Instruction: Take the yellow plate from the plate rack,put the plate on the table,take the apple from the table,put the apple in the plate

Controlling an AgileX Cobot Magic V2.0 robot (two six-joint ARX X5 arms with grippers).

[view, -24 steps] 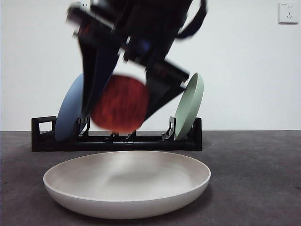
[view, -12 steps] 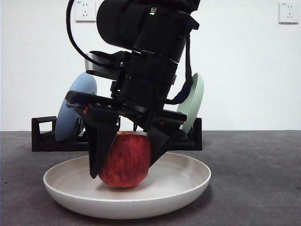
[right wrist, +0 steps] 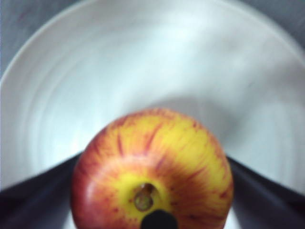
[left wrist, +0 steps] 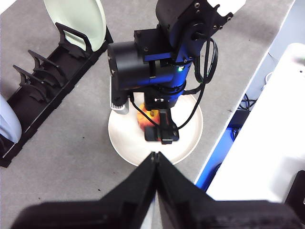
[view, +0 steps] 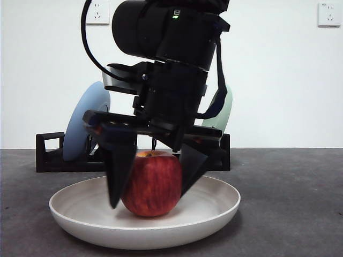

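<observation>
The dark red apple [view: 153, 184] stands upright in the middle of the cream yellow plate [view: 214, 206], which lies flat on the dark grey table [view: 289, 203]. My right gripper [view: 150, 199] reaches down from above with one jaw on each side of the apple, slightly spread. In the right wrist view the apple [right wrist: 152, 167] fills the space between the jaws over the plate [right wrist: 143, 62]. My left gripper [left wrist: 155, 157] is shut and empty, high above the plate [left wrist: 186, 138]. The black plate rack [view: 48, 155] stands behind.
The rack holds a blue plate [view: 86, 123] at its handle end and a pale green plate [view: 222, 115] at the other end, with bare dividers [left wrist: 47, 90] between. The table's edge [left wrist: 224, 129] runs close beside the plate in the left wrist view.
My right gripper has lowered the apple into the plate. Its jaws have spread a little and the apple now rests on the plate's floor.
</observation>
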